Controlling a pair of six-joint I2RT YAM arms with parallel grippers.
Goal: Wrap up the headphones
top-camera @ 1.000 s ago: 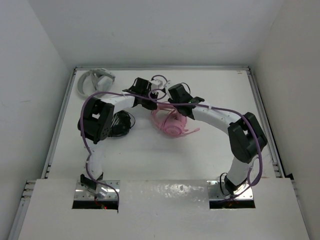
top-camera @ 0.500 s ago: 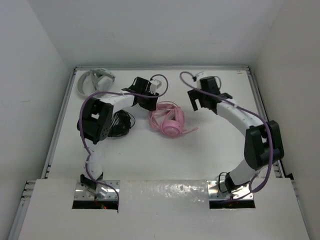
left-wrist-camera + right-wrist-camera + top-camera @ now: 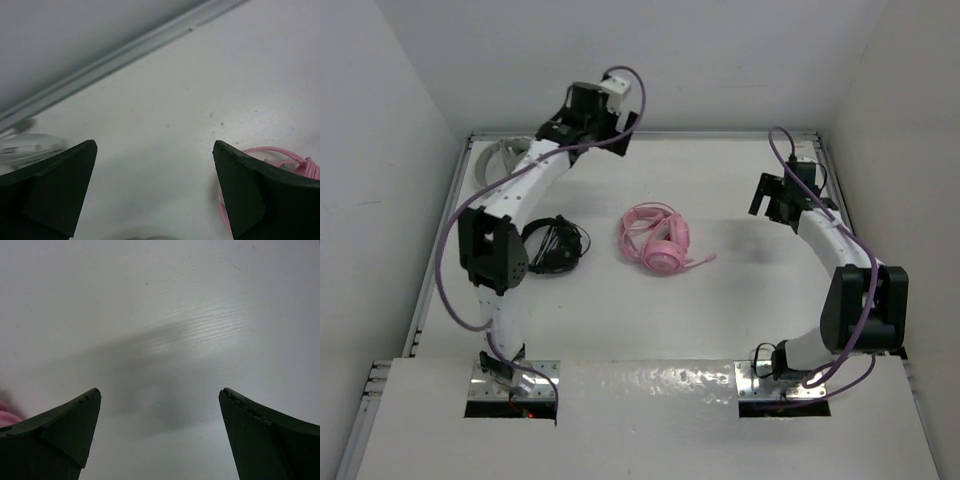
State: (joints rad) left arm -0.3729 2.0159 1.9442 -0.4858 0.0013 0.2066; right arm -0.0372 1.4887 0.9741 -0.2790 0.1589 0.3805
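The headphones [image 3: 658,240] lie on the worktop [image 3: 740,310], near the right of the black headphones [image 3: 553,246], with 1 short cable end poking out. They are judged light, with a springy band and a limp, slippery cable; the band or a padded cup is best gripped. The left hand [image 3: 155,150], beyond the black headphones, and the right hand [image 3: 160,392], well to their right, are spread and empty.

Pink headphones [image 3: 658,238] lie flat, cable bunched at the earcups, between the left gripper [image 3: 154,146] and right gripper [image 3: 160,390], well apart from both.
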